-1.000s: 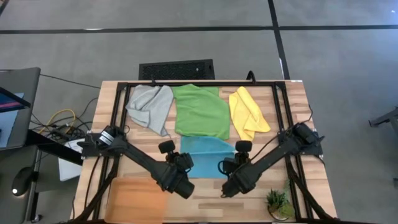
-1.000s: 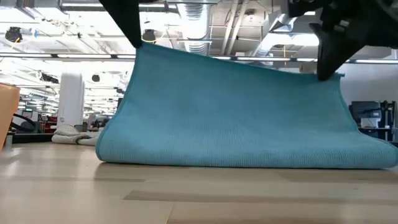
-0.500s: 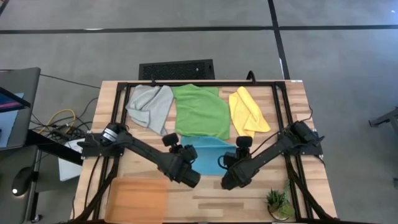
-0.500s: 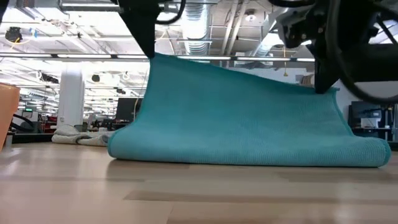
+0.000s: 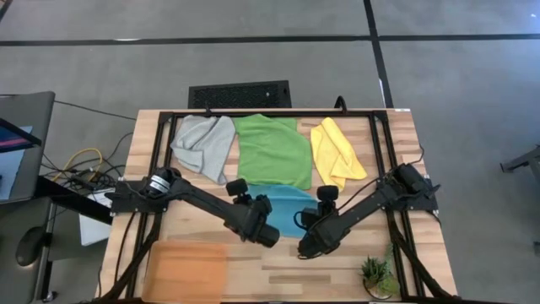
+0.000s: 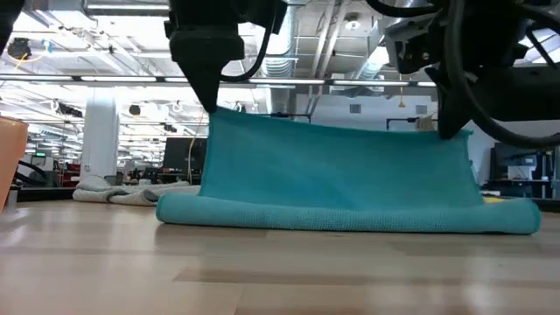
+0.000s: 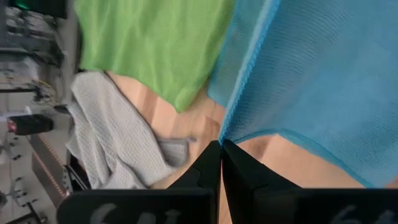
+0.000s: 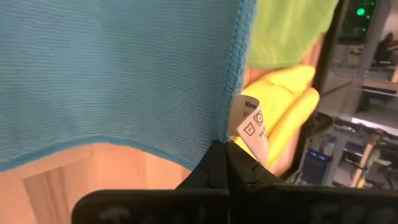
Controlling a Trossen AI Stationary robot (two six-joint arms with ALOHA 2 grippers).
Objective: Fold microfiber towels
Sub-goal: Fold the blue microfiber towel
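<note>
Left wrist view: left gripper (image 7: 220, 144) fingers pinching closed on teal towel (image 7: 323, 74) corner. Right wrist view: right gripper (image 8: 225, 147) clamping opposite corner, white care tag (image 8: 250, 124) showing only here. Low view: teal towel hanging upright between both grippers, lower fold lying on table (image 6: 262, 271). High view: arms hiding most of teal towel; green towel (image 5: 272, 150), grey towel (image 5: 202, 143), yellow towel (image 5: 336, 152) lying behind; orange tray (image 5: 186, 270) sitting at near-left edge.

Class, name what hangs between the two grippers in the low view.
The teal towel spans between the left gripper and right gripper, each pinching a raised corner.
</note>
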